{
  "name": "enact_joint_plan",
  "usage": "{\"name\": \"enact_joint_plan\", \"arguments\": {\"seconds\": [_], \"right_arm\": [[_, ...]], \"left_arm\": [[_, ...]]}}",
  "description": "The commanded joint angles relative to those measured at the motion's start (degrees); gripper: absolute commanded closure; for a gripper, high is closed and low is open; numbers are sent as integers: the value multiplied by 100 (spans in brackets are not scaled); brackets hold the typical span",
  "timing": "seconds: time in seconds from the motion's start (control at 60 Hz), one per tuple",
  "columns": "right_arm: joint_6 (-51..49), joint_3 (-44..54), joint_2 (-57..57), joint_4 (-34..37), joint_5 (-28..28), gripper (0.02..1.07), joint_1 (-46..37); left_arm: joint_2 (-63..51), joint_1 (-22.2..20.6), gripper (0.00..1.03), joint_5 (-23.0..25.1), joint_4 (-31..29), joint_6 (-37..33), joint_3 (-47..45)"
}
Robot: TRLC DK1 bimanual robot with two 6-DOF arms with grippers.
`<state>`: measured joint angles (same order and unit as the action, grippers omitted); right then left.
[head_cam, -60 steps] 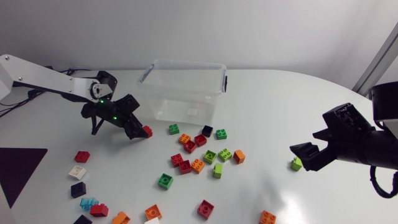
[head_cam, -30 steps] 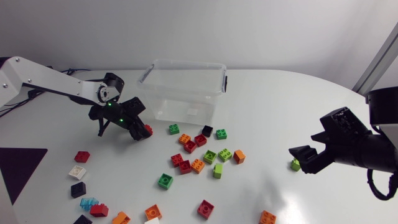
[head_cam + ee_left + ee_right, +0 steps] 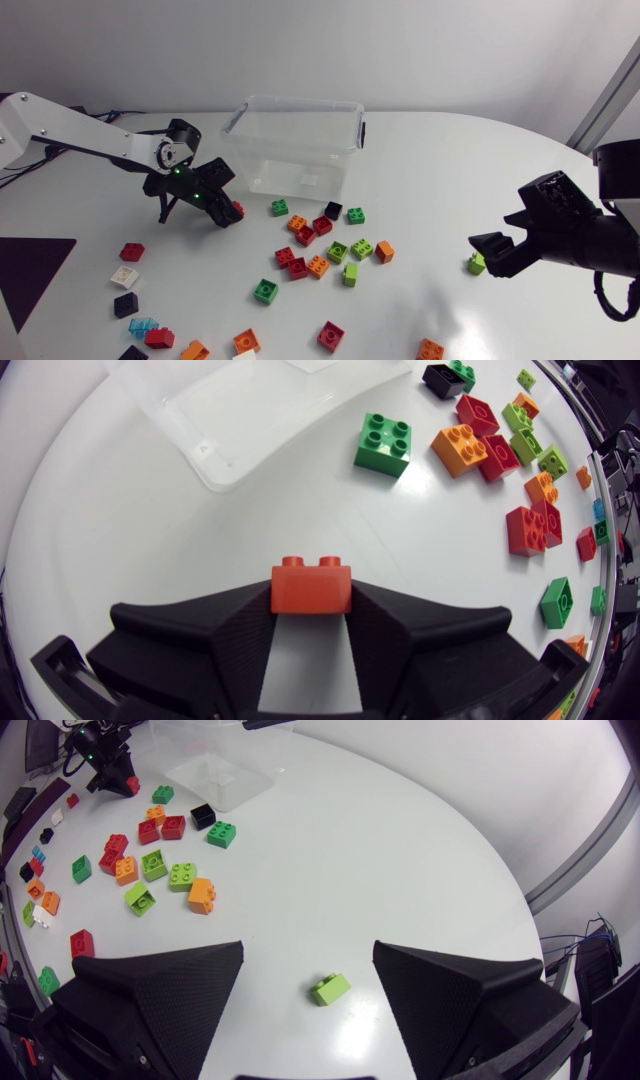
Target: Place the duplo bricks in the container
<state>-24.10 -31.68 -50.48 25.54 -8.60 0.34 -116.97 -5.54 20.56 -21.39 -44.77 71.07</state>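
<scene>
A small red brick (image 3: 311, 585) sits between the fingertips of my left gripper (image 3: 311, 610), and both fingers touch its sides. From above, that gripper (image 3: 226, 209) is just left of the clear plastic container (image 3: 300, 103), with the red brick (image 3: 237, 209) at its tip on the table. My right gripper (image 3: 484, 250) stands open at the right side of the table. A lime green brick (image 3: 330, 988) lies on the table between and slightly ahead of its wide-spread fingers, which do not touch it. The container looks empty.
Several loose bricks in red, orange, green and black (image 3: 322, 248) lie in front of the container. More bricks (image 3: 130, 278) are scattered at the front left, and an orange one (image 3: 430, 349) lies near the front edge. A dark patch (image 3: 35, 262) marks the left side.
My left gripper's fingers have closed in on the red brick, and it has shifted slightly towards the container. The right gripper has barely moved.
</scene>
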Motion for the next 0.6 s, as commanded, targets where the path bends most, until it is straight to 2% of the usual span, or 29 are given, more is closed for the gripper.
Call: {"name": "enact_joint_plan", "arguments": {"seconds": [0.0,0.2,0.283,0.417,0.583], "right_arm": [[-122,-13,-15,65,34,13,-51],[-130,-286,-604,390,34,13,-280],[-376,-383,-937,478,16,13,-421],[-1343,-664,-1315,830,-318,13,-728],[-2565,-1244,-2256,1190,-625,13,-1326]], "left_arm": [[280,18,71,45,-155,109,-181],[1088,97,71,221,-349,206,-330],[1624,123,71,476,-516,250,-348],[2275,36,71,660,-753,434,-225],[2503,-175,70,713,-911,707,109]]}}
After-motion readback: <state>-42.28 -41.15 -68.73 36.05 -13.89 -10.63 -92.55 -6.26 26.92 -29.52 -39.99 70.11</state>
